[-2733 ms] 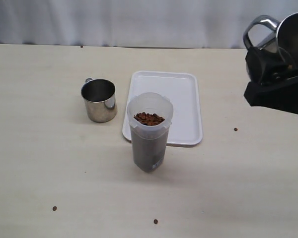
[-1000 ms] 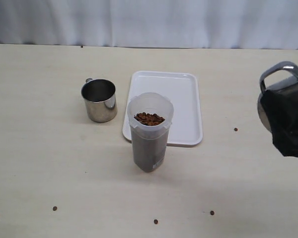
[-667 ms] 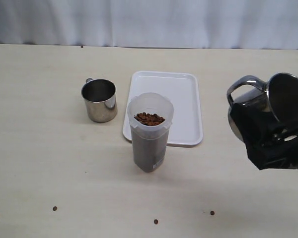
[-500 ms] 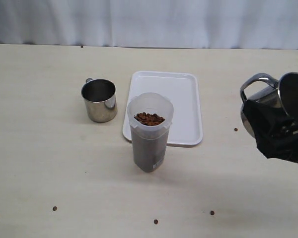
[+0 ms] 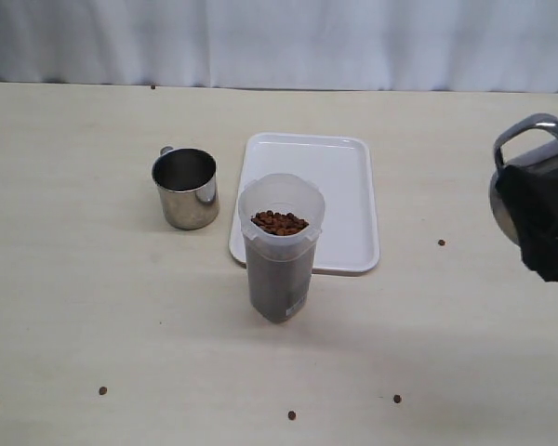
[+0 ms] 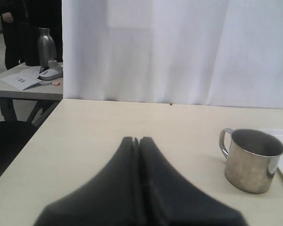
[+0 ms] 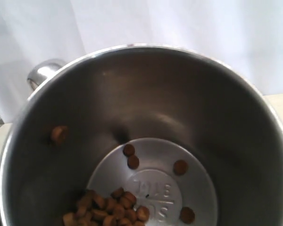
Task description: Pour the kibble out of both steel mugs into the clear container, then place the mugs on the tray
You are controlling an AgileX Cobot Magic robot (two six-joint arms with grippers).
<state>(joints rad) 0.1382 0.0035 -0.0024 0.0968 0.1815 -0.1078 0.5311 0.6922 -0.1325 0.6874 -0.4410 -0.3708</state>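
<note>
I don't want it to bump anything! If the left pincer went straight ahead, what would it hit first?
Probably nothing close: the left pincer points across bare table toward the white curtain. The steel mug stands off to the side of that line, though depth is hard to judge.

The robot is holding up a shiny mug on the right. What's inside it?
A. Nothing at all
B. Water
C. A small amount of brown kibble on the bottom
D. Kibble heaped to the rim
C: the right wrist view looks straight into the held steel mug, where a small cluster of kibble and a few scattered pellets lie on its mostly bare bottom.
</note>
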